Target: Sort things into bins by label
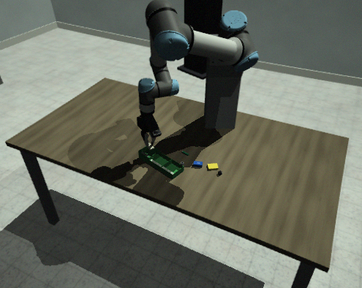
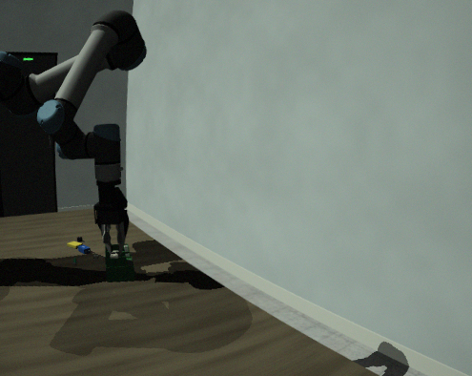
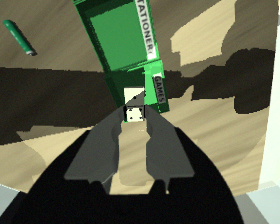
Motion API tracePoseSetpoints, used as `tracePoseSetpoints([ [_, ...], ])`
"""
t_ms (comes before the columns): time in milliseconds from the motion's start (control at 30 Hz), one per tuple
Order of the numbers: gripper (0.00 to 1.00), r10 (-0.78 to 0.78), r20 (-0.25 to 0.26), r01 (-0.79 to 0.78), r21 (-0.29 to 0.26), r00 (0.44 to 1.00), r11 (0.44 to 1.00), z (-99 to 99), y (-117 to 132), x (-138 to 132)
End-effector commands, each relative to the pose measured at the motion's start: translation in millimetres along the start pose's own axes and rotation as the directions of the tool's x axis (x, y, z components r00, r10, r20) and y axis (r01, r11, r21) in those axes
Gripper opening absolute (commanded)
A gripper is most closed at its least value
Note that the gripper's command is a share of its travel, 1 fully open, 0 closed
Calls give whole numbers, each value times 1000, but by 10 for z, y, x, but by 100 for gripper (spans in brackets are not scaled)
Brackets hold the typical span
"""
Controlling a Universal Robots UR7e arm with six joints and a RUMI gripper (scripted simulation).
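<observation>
My gripper (image 1: 150,146) (image 2: 114,250) (image 3: 135,105) is shut on a white die with black pips (image 3: 134,115). It holds the die over the near end of the GAMES compartment in the wrist view. The upright green bins (image 1: 173,175) (image 2: 120,273) (image 3: 117,37) stand joined in a row; the labels GAMES (image 3: 159,90) and, partly cut off, STATIONERY (image 3: 146,30) show. A green cylinder (image 1: 185,153) (image 2: 74,261) (image 3: 19,37), a small grey ring-like part (image 1: 182,163), a blue block (image 1: 197,164) (image 2: 84,249), a yellow block (image 1: 212,167) (image 2: 73,244) and a small black thing (image 1: 219,172) (image 2: 79,239) lie on the table.
The wooden table (image 1: 267,183) (image 2: 200,329) carries the loose things beside the bins, on the arm's base side and past the far end of the row. The arm's base column (image 1: 221,99) stands at the table's back. Dark arm shadows cross the bins.
</observation>
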State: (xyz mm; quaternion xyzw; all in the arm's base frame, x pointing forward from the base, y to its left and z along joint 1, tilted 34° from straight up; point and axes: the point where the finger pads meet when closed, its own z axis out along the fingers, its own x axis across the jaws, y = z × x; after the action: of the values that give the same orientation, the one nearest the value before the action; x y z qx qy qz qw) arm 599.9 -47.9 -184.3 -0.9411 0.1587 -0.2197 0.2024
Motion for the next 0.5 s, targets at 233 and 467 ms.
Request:
tracePoseSetpoints([
  [233,0,-246,24,246,21,969,969,-9,5,19],
  [467,0,-246,25,246,21,969,969,-8,6,15],
])
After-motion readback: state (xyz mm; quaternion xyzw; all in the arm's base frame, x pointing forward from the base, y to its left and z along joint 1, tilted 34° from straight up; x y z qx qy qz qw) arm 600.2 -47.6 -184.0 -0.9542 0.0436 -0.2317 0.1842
